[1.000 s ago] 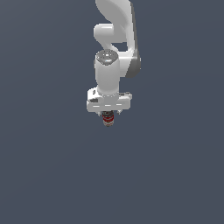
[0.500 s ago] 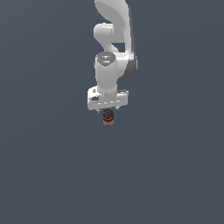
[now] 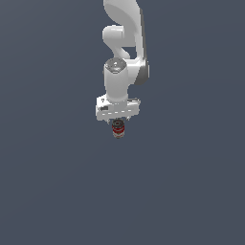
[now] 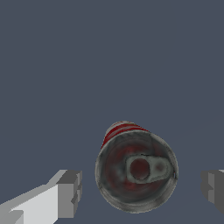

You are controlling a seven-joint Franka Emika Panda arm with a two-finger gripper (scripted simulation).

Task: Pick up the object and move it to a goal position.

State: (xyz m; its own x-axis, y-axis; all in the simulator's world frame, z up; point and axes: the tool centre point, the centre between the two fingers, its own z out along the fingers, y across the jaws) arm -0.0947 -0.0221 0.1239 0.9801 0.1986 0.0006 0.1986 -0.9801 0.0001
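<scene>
The object (image 3: 117, 130) is a tiny can with a red band and dark and whitish stripes. It stands upright directly under my white gripper (image 3: 117, 122) in the exterior view. In the wrist view I look down on the can's grey top (image 4: 136, 171), with the red band showing at its edge. It sits between my two grey fingertips (image 4: 70, 193). There is a clear gap between the can and each fingertip, so the gripper (image 4: 142, 189) is open around it and touches neither side.
A flat, plain dark grey-blue surface (image 3: 57, 191) spreads all around. The white arm (image 3: 125, 43) rises above the gripper towards the top of the exterior view.
The gripper and the can stay almost in the same place. The arm's wrist joint has shifted slightly above the gripper.
</scene>
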